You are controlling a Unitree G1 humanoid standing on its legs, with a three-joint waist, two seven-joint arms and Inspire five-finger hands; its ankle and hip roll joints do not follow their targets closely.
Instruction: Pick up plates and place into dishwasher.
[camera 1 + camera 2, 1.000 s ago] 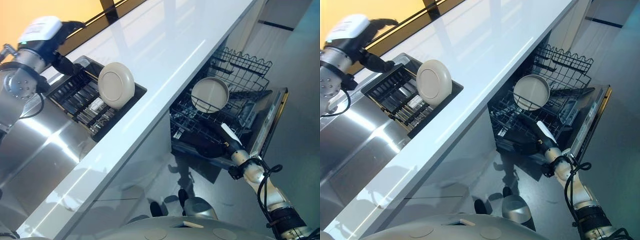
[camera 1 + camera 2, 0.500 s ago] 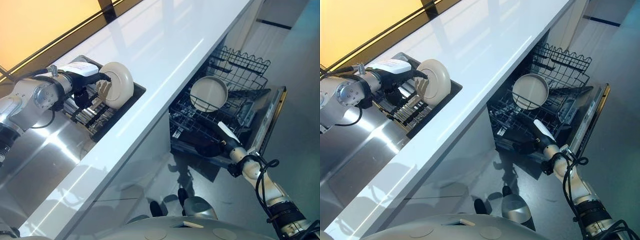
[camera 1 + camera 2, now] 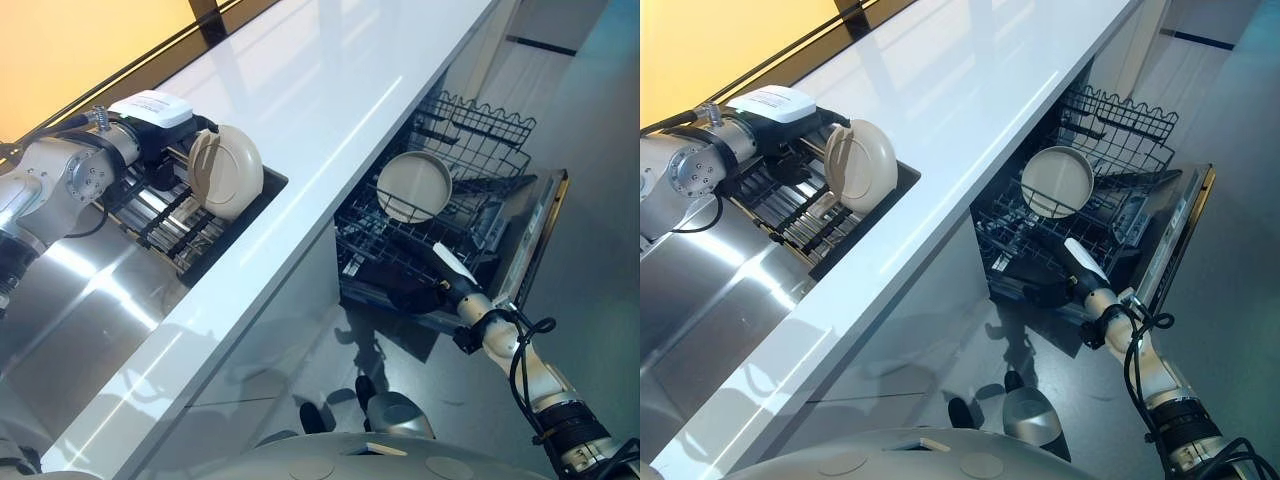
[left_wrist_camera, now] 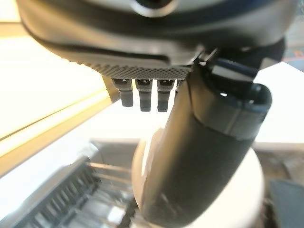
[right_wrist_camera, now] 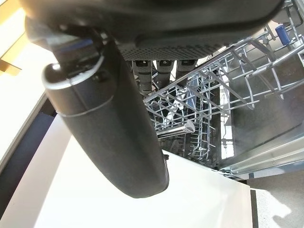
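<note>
Left eye view: white counter, grey floor.

Cream plate in a black drying rack, glossy white desk, second cream plate in a dark wire dishwasher rack, grey floor, dark right hand with white thumb cover, steel-grey sink.

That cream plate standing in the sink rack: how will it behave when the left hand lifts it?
The plate looks rigid and glazed, so probably slippery against the left hand. It stands on edge in the drying rack, so it may tip or roll if nudged sideways. Likely breakable if dropped.
</note>
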